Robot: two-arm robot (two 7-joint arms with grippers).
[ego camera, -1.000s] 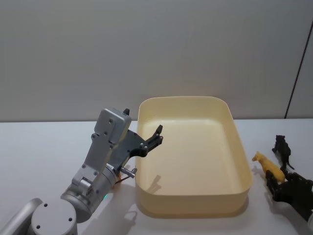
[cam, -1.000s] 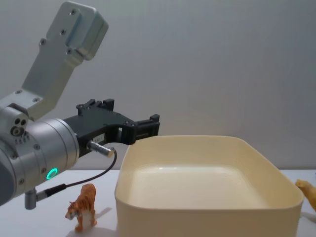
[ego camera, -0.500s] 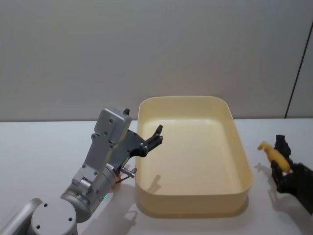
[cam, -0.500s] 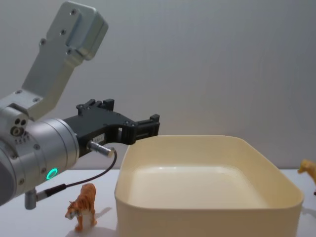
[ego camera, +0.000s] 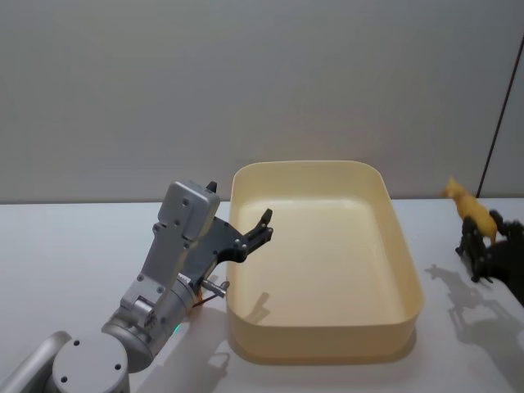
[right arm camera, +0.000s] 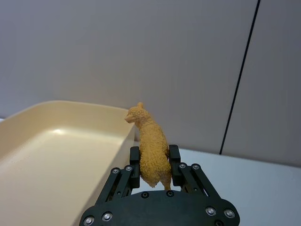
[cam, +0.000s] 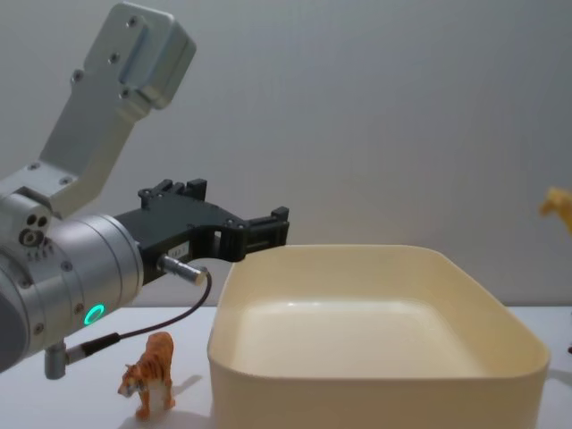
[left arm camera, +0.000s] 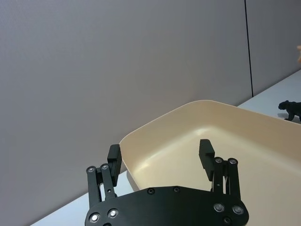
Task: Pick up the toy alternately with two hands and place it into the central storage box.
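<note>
The cream-yellow storage box point(ego camera: 321, 341) stands in the middle of the table, with nothing inside it. To its right, my right gripper point(ego camera: 485, 228) is shut on a yellow-orange woolly animal toy point(ego camera: 467, 202) and holds it up off the table, beside the box's right wall. The right wrist view shows the toy point(right arm camera: 153, 146) upright between the fingers point(right arm camera: 174, 160) of that gripper point(right arm camera: 154, 159), with the box point(right arm camera: 33, 141) to the left. My left gripper point(ego camera: 264, 223) hangs open and empty over the box's left rim. Its own view shows the gripper point(left arm camera: 160, 154) above the box point(left arm camera: 160, 136).
A small orange tiger figure point(cam: 149, 374) stands on the table left of the box point(cam: 375, 393), under my left arm point(cam: 63, 268). A black animal figure point(left arm camera: 291, 108) stands on the table beyond the box's right side. A grey wall is behind.
My right gripper has risen from the table with the yellow-orange toy, carrying it up and back beside the box. The left arm has not moved.
</note>
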